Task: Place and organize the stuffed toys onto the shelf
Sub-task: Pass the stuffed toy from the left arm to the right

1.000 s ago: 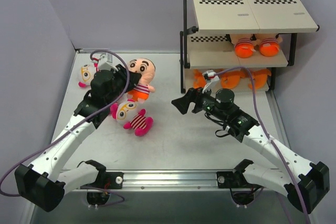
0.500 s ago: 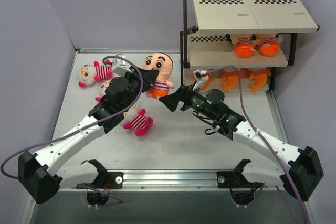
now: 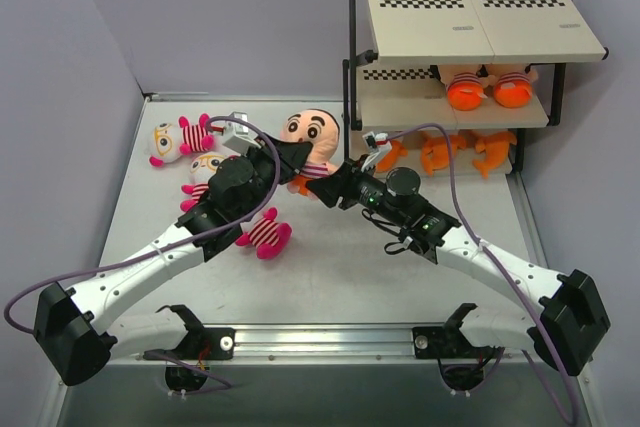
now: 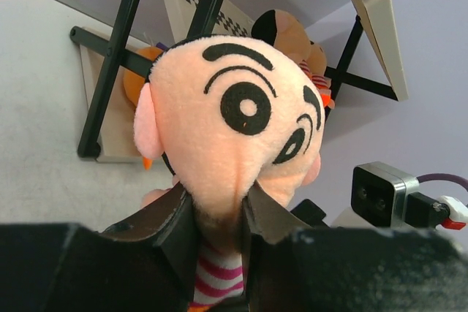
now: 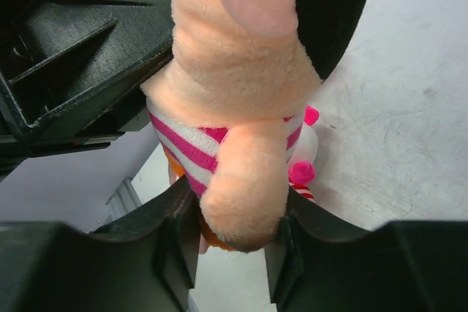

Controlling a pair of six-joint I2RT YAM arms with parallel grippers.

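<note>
Beside the shelf (image 3: 480, 32), left fingers (image 4: 170, 226) and right fingers (image 5: 172, 248) grip one doll (image 3: 318, 133).

Bright, even, soft light from above fills all three views. The top view is sharp throughout. The pale surface (image 3: 340, 267) carries only faint, diffuse shadows under the arms, without glare. The lower tiers of the shelf (image 3: 470, 22) sit in shade. In the left wrist view the doll (image 4: 234, 126) is crisp, while the left claw (image 4: 217, 206) is dark and blurred. In the right wrist view the right claw (image 5: 234, 217) is likewise near-black and soft.
</note>
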